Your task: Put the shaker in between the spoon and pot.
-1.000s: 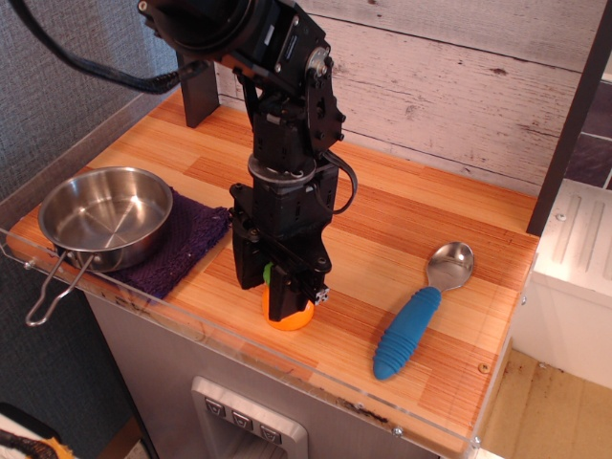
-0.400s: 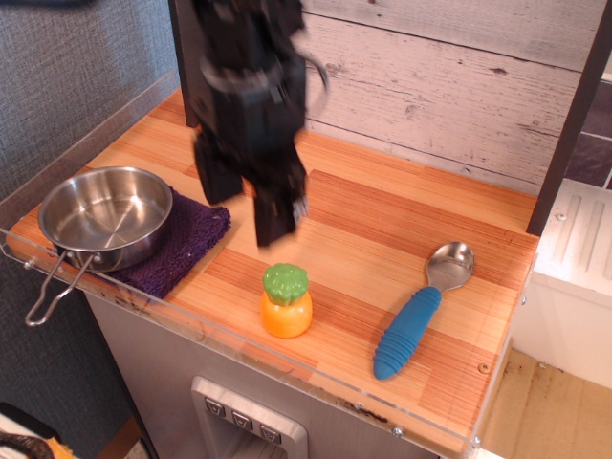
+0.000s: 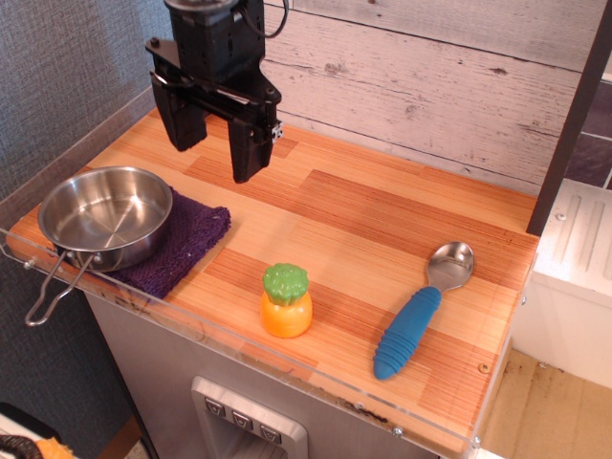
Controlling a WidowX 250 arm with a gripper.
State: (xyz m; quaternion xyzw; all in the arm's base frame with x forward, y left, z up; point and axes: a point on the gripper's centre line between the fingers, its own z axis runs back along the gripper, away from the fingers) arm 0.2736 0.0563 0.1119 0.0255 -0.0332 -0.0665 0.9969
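In the single view, a wooden plank surface (image 3: 382, 220) with a clear plastic rim along its near and left edges is seen from above and in front. The shaker (image 3: 286, 300), an orange rounded body under a bumpy green cap, is stood upright near the front edge, roughly in the middle of the surface, touched by nothing. To its right, well apart, the spoon (image 3: 421, 308) is laid flat with the metal bowl pointing toward the far side and the ribbed blue handle pointing toward the near edge. To the left of the shaker, the pot (image 3: 105, 216) is set at the left end, its thin wire loop handle reaching out over the near-left rim. The pot is rested partly on a purple knitted cloth (image 3: 186, 239), whose right edge lies between the pot and the shaker. Thus the shaker is found between the pot and the spoon, somewhat nearer the cloth than the spoon. The gripper (image 3: 215, 143) is held high over the far-left part of the surface, well away from the shaker, with its two dark fingers (image 3: 248, 145) spread apart and released, nothing being grasped between them.
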